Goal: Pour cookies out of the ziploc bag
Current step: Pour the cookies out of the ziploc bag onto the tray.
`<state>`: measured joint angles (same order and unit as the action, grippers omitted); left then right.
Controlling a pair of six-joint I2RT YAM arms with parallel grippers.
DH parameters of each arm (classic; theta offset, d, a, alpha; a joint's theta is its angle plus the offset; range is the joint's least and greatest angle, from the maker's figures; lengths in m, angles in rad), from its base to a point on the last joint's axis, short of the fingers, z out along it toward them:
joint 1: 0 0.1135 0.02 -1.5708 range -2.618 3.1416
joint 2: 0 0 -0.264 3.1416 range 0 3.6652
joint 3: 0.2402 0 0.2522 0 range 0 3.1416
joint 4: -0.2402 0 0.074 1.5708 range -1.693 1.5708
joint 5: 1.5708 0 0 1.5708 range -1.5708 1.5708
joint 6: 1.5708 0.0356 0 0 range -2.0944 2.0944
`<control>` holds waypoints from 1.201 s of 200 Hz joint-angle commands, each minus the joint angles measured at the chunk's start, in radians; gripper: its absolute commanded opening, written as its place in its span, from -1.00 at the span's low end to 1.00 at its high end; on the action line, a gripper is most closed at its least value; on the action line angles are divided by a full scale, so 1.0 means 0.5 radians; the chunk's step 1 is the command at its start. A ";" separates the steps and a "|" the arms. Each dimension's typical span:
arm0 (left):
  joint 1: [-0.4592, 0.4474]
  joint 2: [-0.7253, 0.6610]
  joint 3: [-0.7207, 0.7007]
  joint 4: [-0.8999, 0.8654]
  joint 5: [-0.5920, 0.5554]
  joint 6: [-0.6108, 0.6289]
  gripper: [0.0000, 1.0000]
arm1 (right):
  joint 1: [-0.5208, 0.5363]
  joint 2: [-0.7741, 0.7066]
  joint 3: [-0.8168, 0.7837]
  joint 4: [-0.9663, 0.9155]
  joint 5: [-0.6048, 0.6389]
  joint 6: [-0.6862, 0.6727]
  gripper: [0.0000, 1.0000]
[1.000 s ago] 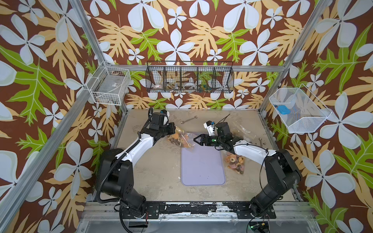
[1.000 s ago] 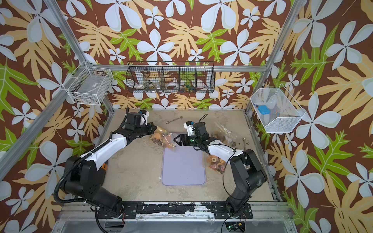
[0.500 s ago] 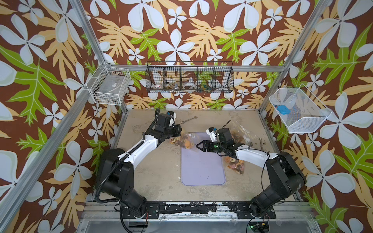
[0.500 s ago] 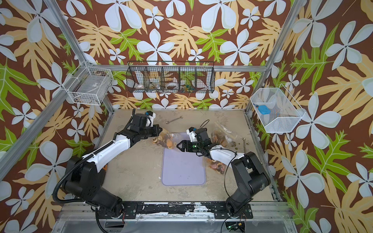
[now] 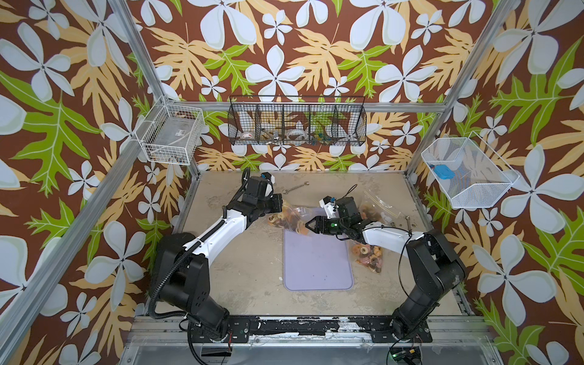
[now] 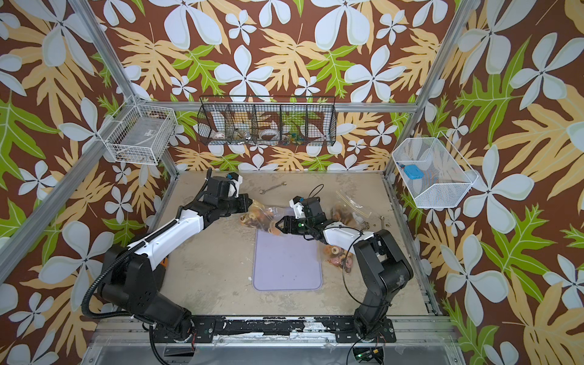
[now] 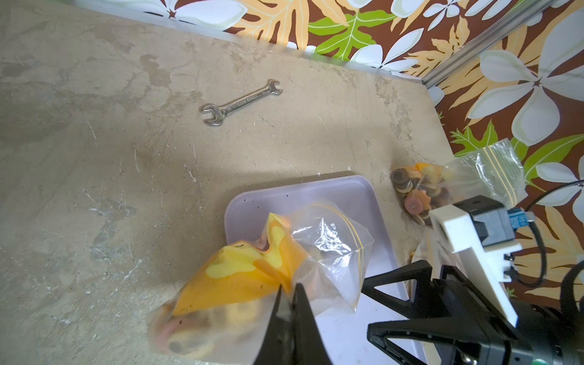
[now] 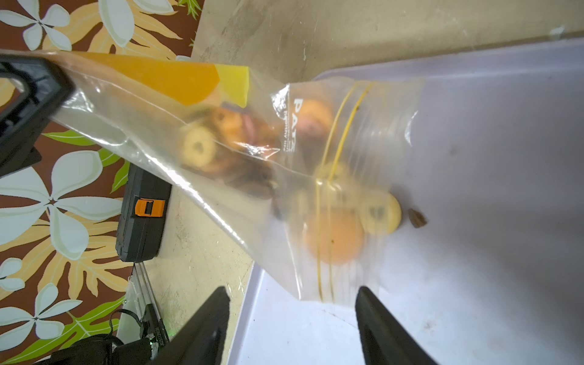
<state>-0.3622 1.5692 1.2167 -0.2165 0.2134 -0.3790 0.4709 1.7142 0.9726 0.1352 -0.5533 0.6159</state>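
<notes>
Left fingers (image 7: 303, 322) clamped on the closed end of the clear plastic ziploc bag (image 8: 284, 158), right fingers (image 8: 202, 328) apart beside its zip mouth, small round tan and orange cookies (image 8: 199, 148) crowding it over the lilac rectangular tray (image 8: 474, 126): pouring step, next we expect a steeper tilt.
</notes>
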 commanded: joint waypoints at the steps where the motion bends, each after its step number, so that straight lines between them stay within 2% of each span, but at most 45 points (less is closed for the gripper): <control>1: 0.010 -0.021 0.077 0.009 0.005 0.032 -1.00 | 0.000 -0.022 0.020 -0.036 0.034 -0.057 0.31; 39: -0.020 0.003 -0.060 0.120 0.048 -0.042 -1.00 | 0.000 0.066 0.038 -0.026 0.006 -0.047 0.19; 90: -0.021 0.012 -0.247 0.213 0.085 -0.063 -1.00 | 0.001 -0.075 0.021 -0.056 0.058 -0.112 0.21; 138: -0.033 -0.053 -0.225 0.195 0.167 -0.126 -1.00 | 0.030 -0.156 0.063 -0.073 0.070 -0.170 0.44; 191: -0.078 -0.108 -0.261 0.190 0.169 -0.211 -1.00 | 0.157 -0.133 0.055 -0.019 0.141 -0.198 0.46; 240: -0.076 -0.102 -0.361 0.195 0.154 -0.210 -1.00 | 0.306 -0.104 0.073 0.028 0.301 -0.283 0.59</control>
<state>-0.4000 1.5181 1.0443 -0.1390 0.2913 -0.4820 0.6018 1.6535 1.0012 0.1108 -0.4629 0.5083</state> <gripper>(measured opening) 0.051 0.788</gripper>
